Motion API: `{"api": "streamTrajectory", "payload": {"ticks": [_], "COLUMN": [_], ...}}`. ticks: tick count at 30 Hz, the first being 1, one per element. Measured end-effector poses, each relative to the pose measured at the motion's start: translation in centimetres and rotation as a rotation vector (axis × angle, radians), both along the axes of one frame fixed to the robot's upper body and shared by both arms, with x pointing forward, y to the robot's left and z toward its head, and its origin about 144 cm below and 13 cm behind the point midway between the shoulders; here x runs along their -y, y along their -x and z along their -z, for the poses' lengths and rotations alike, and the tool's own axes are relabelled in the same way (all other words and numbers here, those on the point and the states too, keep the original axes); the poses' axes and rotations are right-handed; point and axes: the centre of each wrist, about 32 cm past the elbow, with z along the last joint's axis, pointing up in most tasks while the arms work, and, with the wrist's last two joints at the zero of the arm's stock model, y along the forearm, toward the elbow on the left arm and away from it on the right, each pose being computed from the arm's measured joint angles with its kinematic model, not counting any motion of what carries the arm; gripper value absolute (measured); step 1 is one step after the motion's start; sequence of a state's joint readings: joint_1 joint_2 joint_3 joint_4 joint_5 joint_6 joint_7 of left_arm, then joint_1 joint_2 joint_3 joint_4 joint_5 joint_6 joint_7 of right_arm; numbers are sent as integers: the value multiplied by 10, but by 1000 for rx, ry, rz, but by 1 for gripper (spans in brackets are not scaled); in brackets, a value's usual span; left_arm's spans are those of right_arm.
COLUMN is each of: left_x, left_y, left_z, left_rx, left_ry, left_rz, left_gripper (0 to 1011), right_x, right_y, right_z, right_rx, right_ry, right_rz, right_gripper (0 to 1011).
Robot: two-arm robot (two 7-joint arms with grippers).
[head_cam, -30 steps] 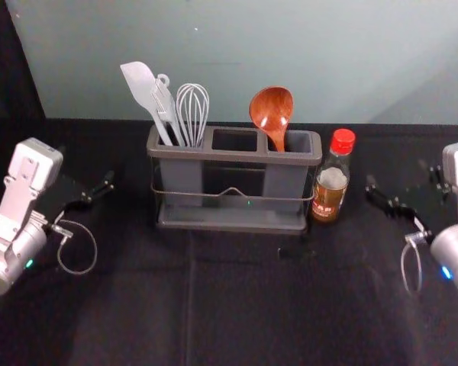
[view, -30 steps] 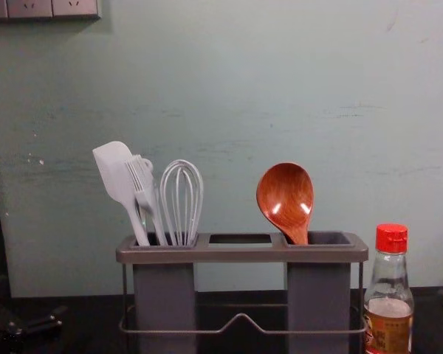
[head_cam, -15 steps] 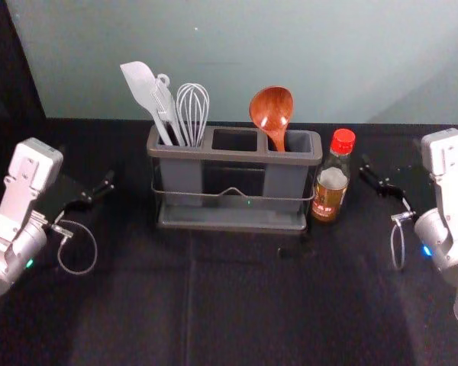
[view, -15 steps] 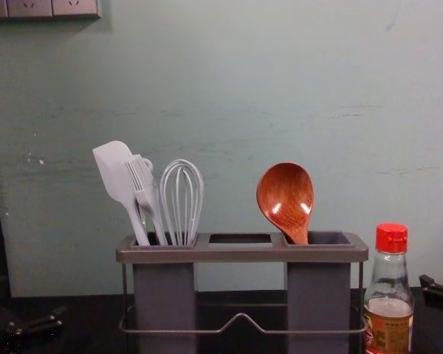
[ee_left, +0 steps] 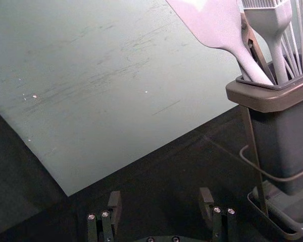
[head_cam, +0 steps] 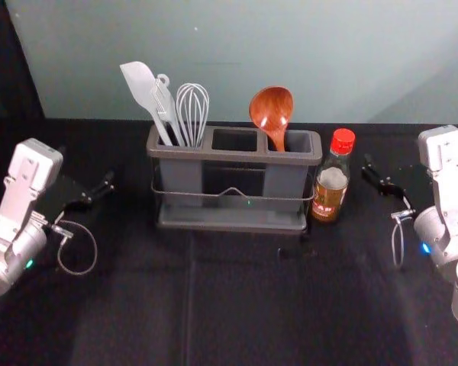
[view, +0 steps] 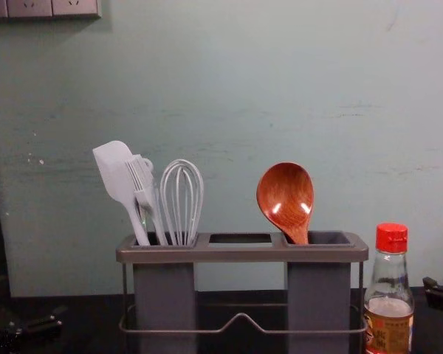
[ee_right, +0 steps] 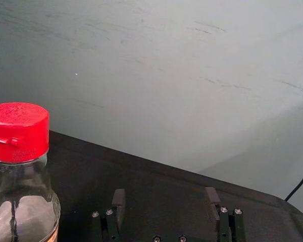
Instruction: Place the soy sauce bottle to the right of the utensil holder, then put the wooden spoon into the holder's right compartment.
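Swung inward over the last second: my right gripper (ee_right: 165, 195), while bottle (head_cam: 331, 181) and spoon (view: 285, 199) hold their spots!

And look at the layout now! The bottle stands upright just to the right of the holder (head_cam: 233, 155), and the spoon is already in, handle down in the right compartment (view: 319, 295), bowl up and tipped towards the middle. Both placements look done to me, so it's all about a clean finish. My right fingers are apart with nothing between them, on the bottle's outer side and near it. Careful here! Any further swing inward could clip the glass and topple it, so I want to ease off outward, fingers wide, well away from the bottle before turning. No need to nudge the spoon; its lean looks settled. Over on the left, my left gripper (ee_left: 160, 197) is parked beside the holder, fingers apart and empty.
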State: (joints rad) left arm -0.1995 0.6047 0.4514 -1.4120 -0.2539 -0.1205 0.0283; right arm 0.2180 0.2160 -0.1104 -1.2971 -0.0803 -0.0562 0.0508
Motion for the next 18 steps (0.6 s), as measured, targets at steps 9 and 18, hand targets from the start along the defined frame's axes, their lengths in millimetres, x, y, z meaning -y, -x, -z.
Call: {"api": "streamTrajectory", "payload": {"ticks": [9,18], "left_x": [0,0], "left_y": [0,0], "left_z": [0,0], "left_rx": [0,0], "left_ry": [0,0], "left_rz": [0,0], "left_gripper": [1005,1005], "right_x": [0,0], "right_y": [0,0], "right_z": [0,0], "right_rx": [3,4], "right_ry": [0,-1], "right_rz": [-3,-6], "right_gripper": [1004,1004]}}
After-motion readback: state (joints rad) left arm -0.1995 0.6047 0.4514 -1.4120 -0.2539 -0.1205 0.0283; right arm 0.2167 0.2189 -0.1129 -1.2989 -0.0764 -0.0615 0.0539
